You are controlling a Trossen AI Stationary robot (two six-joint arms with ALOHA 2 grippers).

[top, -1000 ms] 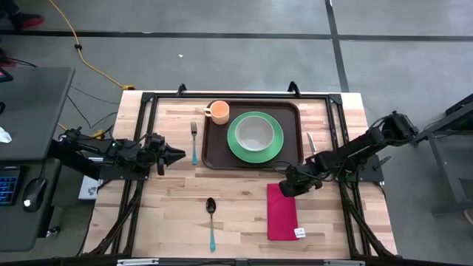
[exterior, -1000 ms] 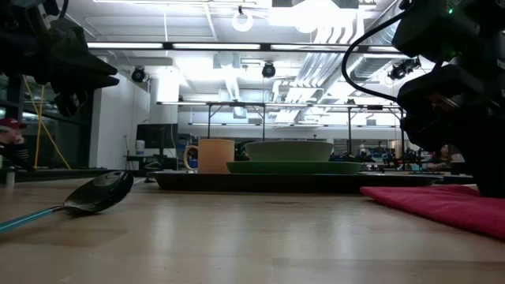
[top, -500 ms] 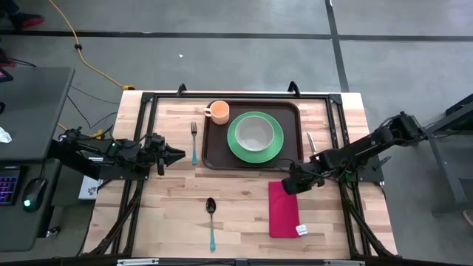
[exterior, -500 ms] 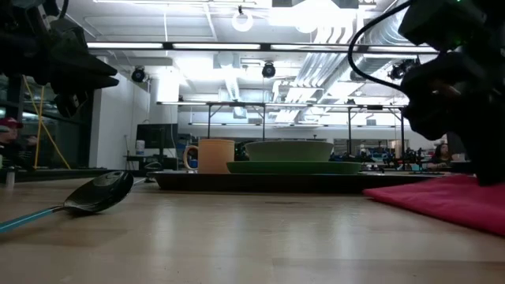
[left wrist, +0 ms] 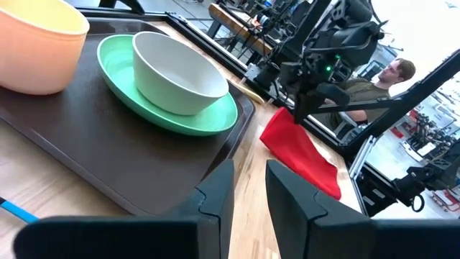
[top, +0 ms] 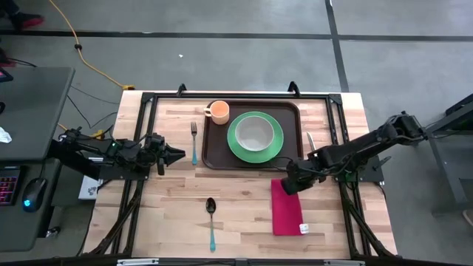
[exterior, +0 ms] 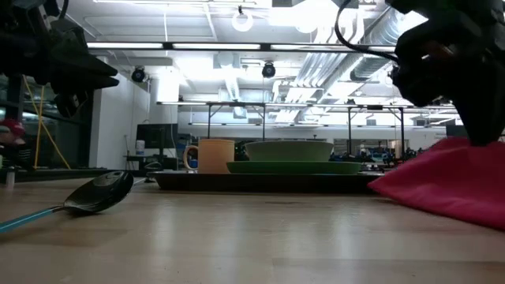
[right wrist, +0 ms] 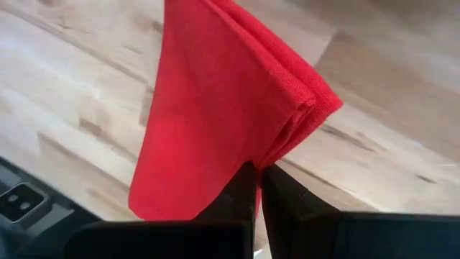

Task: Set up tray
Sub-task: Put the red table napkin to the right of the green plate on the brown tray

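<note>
Your right gripper (right wrist: 257, 188) has its fingers pinching the red cloth (right wrist: 223, 108) by one edge, so only that end is lifted off the worktop (right wrist: 65, 93), beside the tray (top: 216, 148).

High view hangs over my table (top: 177, 192), looking straight down on everything. Low view sits at tabletop height, looking level across the boards into the room. My left wrist cam looks close across the tray (left wrist: 108, 155); my right one stares closely at the red napkin (right wrist: 223, 122). All four share that napkin
</note>
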